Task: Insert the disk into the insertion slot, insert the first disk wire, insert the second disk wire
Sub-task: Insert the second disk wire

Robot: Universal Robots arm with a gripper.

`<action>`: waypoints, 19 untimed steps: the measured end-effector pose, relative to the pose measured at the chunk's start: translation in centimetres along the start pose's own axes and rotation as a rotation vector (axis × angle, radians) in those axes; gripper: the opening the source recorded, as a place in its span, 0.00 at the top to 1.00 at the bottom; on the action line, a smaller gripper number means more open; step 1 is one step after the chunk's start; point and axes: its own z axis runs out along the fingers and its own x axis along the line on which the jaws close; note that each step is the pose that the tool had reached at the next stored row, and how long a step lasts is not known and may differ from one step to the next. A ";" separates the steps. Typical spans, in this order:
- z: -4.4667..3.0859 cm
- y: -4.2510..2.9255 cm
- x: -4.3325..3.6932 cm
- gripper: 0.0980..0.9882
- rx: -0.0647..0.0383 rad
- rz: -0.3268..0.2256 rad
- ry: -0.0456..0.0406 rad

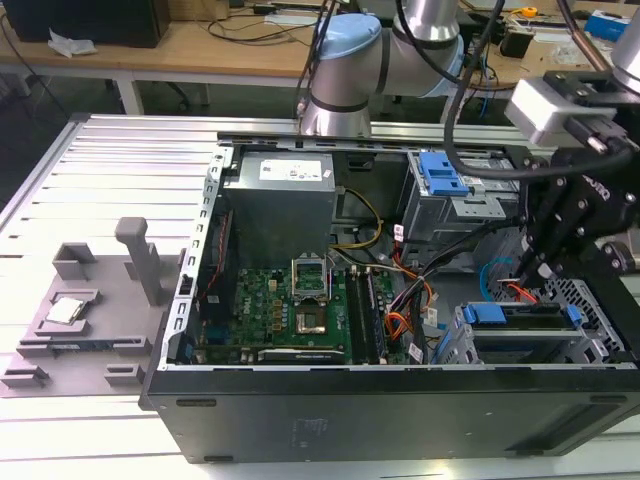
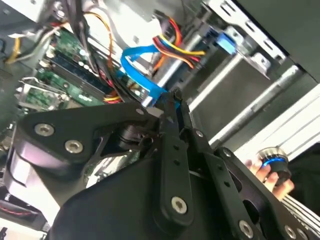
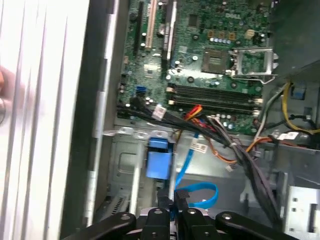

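Observation:
The disk [image 1: 520, 322], silver in its blue frame [image 1: 488, 313], lies inside the insertion slot [image 1: 592, 300], the perforated grey cage at the case's corner on the exterior view's right. My gripper [image 1: 527, 275] reaches down just above the disk's back edge. In both wrist views the black fingers [image 2: 169, 112] are pressed together on the end of a flat blue wire [image 2: 136, 67], which loops away from the tips. The same blue wire [image 3: 201, 196] curls beside the gripper [image 3: 172, 206], close to the frame's blue tab [image 3: 158, 158]. A red wire [image 1: 519, 292] lies next to the fingertips.
Orange, yellow and black cable bundles [image 3: 225, 140] cross between the motherboard [image 1: 285, 310] and the cage. A second grey cage with a blue latch [image 1: 440, 175] stands behind. A grey fixture [image 1: 80, 310] sits on the table at the exterior view's left. A person's hand [image 2: 272, 172] rests beside the case.

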 end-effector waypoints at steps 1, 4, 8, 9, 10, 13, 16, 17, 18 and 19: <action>0.26 0.02 0.33 0.93 0.000 0.002 -0.0004; 0.77 0.02 0.57 0.93 0.000 0.017 -0.0039; 1.85 -0.73 0.64 0.93 -0.001 0.038 -0.0123; 2.02 -0.77 0.64 0.93 -0.002 0.038 -0.0124; 2.14 -0.78 0.64 0.93 -0.002 0.039 -0.0123; 2.65 -0.98 0.56 0.93 -0.003 0.038 -0.0128; 2.77 -1.19 0.32 0.93 -0.003 0.038 -0.0136; 2.81 -1.29 0.31 0.93 -0.003 0.038 -0.0131; 2.88 -1.37 0.31 0.93 -0.003 0.038 -0.0132; 2.97 -1.42 0.31 0.93 -0.003 0.038 -0.0133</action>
